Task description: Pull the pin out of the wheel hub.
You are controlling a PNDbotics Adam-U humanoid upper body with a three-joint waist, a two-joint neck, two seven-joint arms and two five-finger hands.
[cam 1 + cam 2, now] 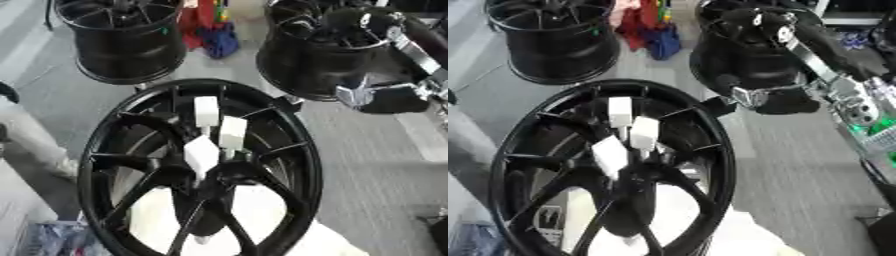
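Pins, three white block-headed ones, stand in the middle of the big black wheel hub that fills the lower centre of both views. One pin sits highest, toward the hub's far rim; a second pin is just beside it, lower and to the right; the third pin leans at a tilt, lowest and to the left, nearest the point where the spokes meet. All three look seated among the spokes, their thin stems running down toward the centre; exactly where the stems enter cannot be made out.

Beyond the hub's far right rim the right hand hangs at the end of a black arm with silver joints that reaches in from the right edge. It is apart from the pins and holds nothing; its fingers merge into one dark mass, so whether they are curled or straight cannot be told. No left hand shows.

Behind the hub, two more black wheels stand on the grey floor: a left wheel beyond its far left rim and a right wheel beyond its far right rim, partly behind the arm. Between them, red and blue cloth lies in a heap
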